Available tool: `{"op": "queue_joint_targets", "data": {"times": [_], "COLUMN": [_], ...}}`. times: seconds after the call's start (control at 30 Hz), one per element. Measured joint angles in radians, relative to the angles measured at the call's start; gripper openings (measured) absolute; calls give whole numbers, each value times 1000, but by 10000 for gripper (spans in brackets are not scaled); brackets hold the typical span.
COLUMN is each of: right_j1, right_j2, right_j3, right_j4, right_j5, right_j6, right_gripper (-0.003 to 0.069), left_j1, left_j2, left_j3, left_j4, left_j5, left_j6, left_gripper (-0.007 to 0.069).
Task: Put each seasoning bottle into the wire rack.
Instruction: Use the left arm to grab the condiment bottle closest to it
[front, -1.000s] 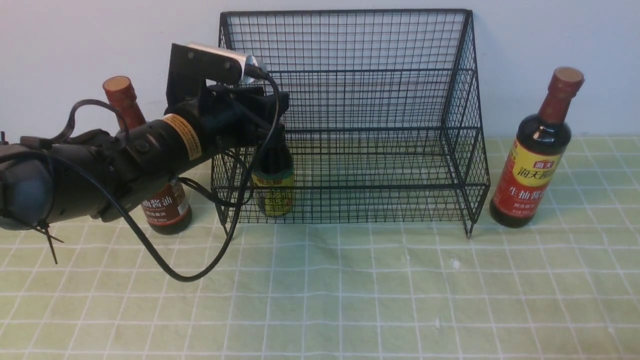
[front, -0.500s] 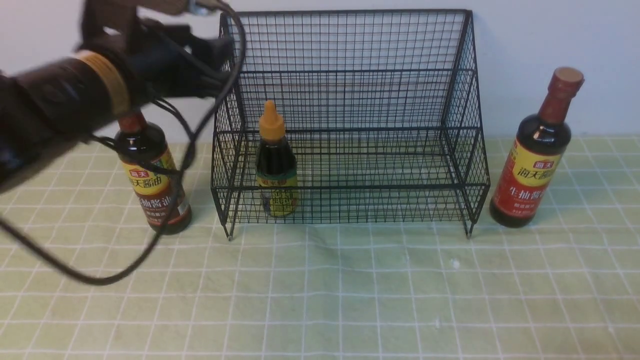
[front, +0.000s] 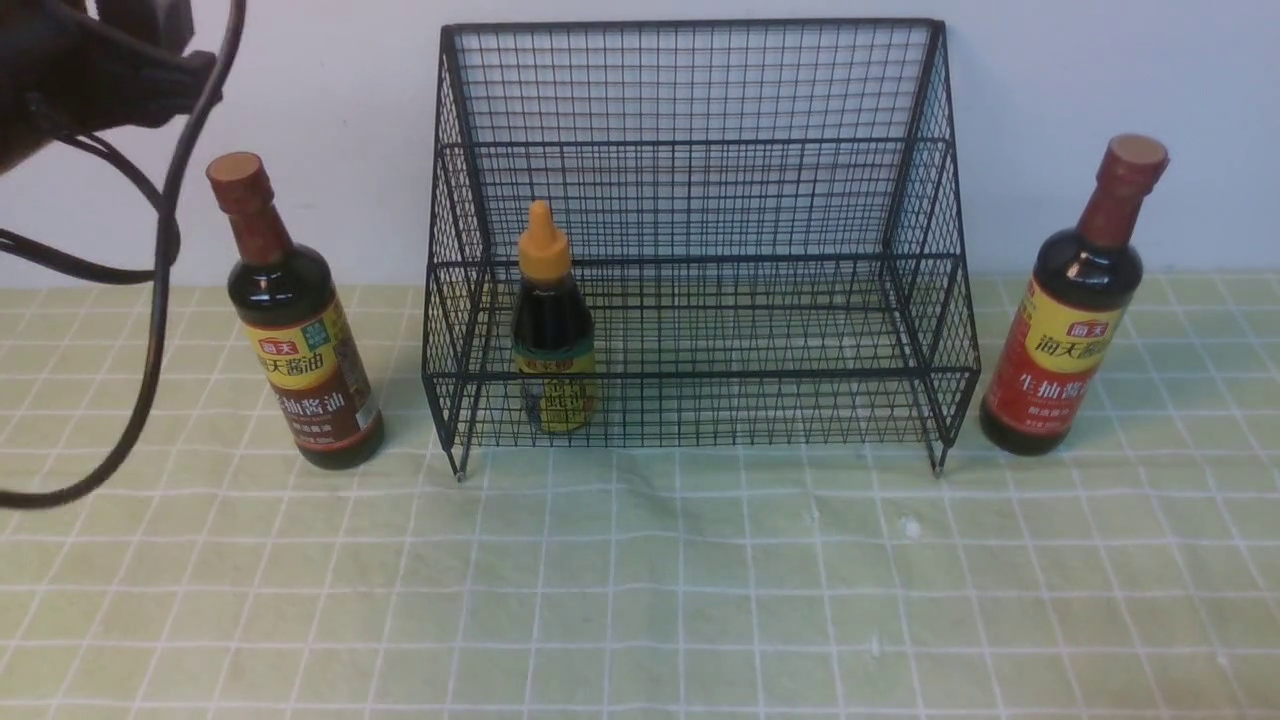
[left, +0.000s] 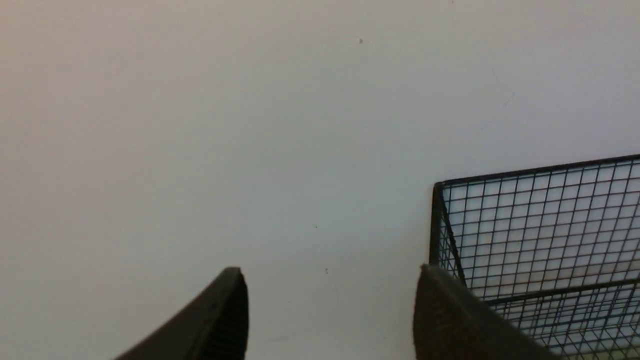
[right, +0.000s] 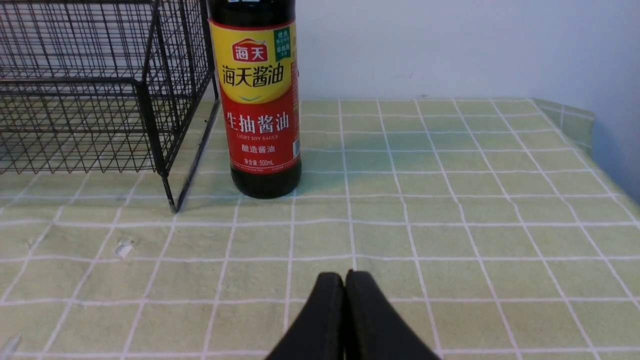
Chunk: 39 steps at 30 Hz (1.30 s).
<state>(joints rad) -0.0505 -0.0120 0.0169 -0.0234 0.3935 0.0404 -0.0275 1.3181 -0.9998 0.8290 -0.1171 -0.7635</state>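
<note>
The black wire rack (front: 700, 140) stands against the wall. The short bottle with the orange pointed cap (front: 552, 325) stands upright in its lower tier, at the left. A tall bottle with a yellow-brown label (front: 300, 330) stands on the cloth left of the rack. A tall bottle with a yellow-red label (front: 1075, 310) stands right of it and shows close in the right wrist view (right: 260, 100). My left gripper (left: 330, 280) is open and empty, high up facing the wall beside the rack's top corner (left: 540, 230). My right gripper (right: 345, 281) is shut and empty, low over the cloth before the yellow-red bottle.
A green checked cloth (front: 700, 580) covers the table. The white wall (front: 1100, 70) runs close behind the rack. The left arm's black cable (front: 160, 260) hangs at the far left. The cloth's right edge (right: 590, 125) shows in the right wrist view.
My left arm has let go of the short bottle in the rack and has drawn back up and to the left, now mostly out of the front view. The bottles have not moved.
</note>
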Motion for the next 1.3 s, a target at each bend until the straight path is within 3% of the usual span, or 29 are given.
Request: {"op": "queue_joint_targets", "data": {"times": [0.73, 0.83, 0.93, 1.3], "right_j1": [0, 0, 0, 0], "right_j2": [0, 0, 0, 0], "right_j3": [0, 0, 0, 0], "right_j4": [0, 0, 0, 0], "right_j5": [0, 0, 0, 0], "right_j6": [0, 0, 0, 0], "right_gripper": [-15, -15, -15, -15], "left_j1": [3, 3, 4, 3], "left_j2": [266, 282, 292, 188], "left_j3": [0, 0, 0, -64], "left_j4": [1, 7, 29, 62], "left_j5": [-66, -71, -76, -19], "left_j6": [-12, -12, -18, -23], "left_gripper": [406, 363, 257, 259]}}
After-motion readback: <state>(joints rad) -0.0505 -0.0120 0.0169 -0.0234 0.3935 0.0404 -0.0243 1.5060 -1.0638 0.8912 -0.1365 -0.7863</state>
